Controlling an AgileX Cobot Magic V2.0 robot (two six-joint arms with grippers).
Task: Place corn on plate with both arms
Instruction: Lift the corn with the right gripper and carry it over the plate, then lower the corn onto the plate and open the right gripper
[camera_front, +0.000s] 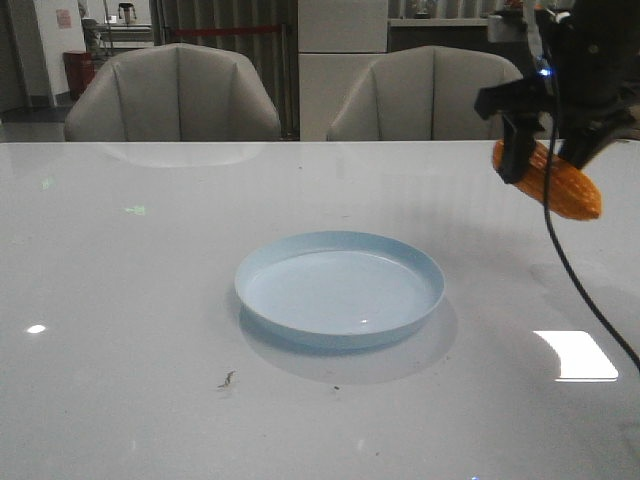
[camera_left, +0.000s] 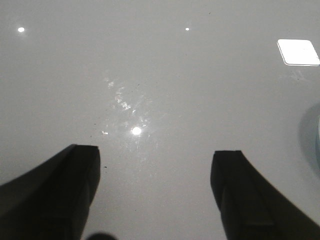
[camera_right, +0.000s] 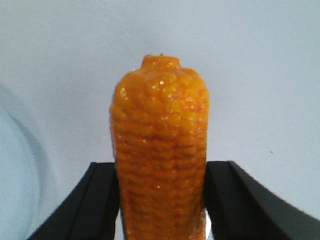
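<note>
White bench (camera_front: 120, 300): your right gripper (camera_right: 161, 200) clamps the corn (camera_front: 556, 182) aloft, tilted, plate (camera_front: 340, 290) lower-left; left gripper (camera_left: 156, 192) open, idle.

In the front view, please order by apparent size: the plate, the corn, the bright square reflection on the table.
1. The plate, clearly the widest.
2. The corn, held up in the right gripper, partly hidden by it.
3. The square reflection.
Corn and reflection look close; depth differs, so that order is unsure.

Right gripper (camera_front: 545, 150) hung raised at two o'clock, jaws clamped on both sides of the corn (camera_front: 560, 182), fingers (camera_right: 95, 200) pressed against it. Left gripper (camera_left: 156, 192) hovered high, jaws spread wide, gripping nothing.
</note>
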